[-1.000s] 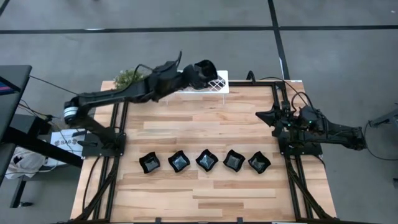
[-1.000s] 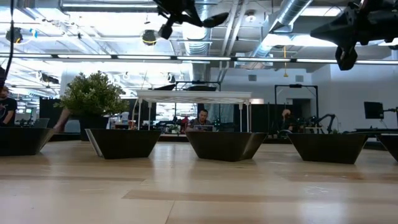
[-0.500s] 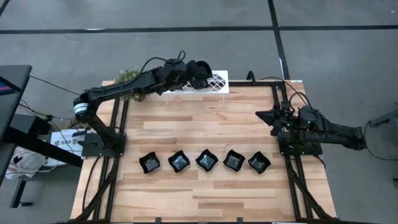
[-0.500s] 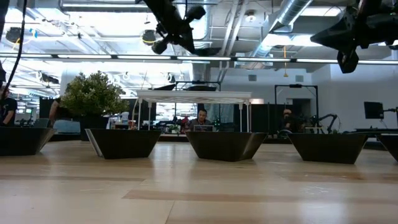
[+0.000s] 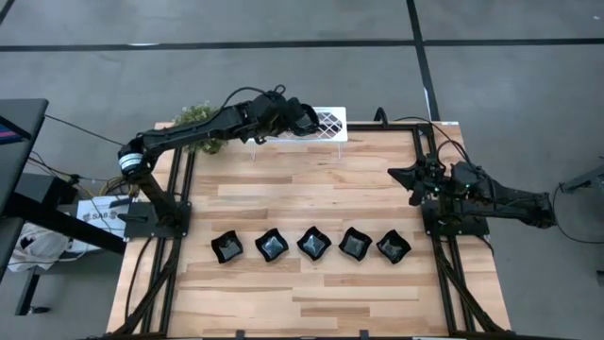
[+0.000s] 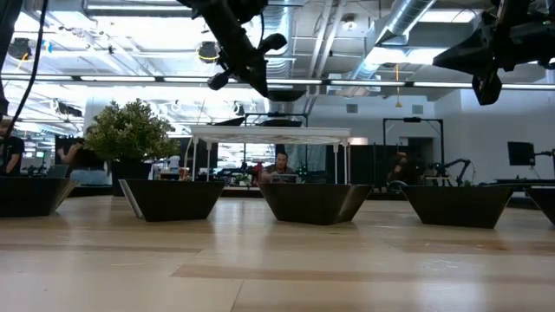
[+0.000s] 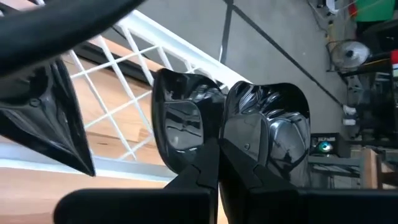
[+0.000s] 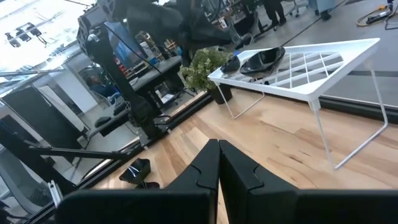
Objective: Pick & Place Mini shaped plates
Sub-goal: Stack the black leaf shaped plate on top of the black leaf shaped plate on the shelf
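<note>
Several glossy black wavy-edged mini plates [image 5: 313, 242] rest on their bases in a row across the middle of the table; they also show in the low view [image 6: 314, 201]. More black plates lie on the white lattice rack [image 5: 330, 125] at the far edge: two side by side [image 7: 186, 121] [image 7: 270, 124]. My left gripper [image 7: 217, 146] is shut on a black mini plate. It slants down over the rack's left part [image 5: 310, 120], clear above the rack top [image 6: 258, 85]. My right gripper [image 5: 394, 176] waits shut at the table's right side.
A small green potted plant [image 5: 193, 118] stands at the far left corner beside the rack. Bare wood lies between the rack and the plate row, and between the row and the near edge. People sit in the room beyond the table.
My left gripper has come down from high above toward the rack and has tipped its fingers further downward, drifting a little toward the table's left. It has stayed shut. The plates on the table have not moved.
</note>
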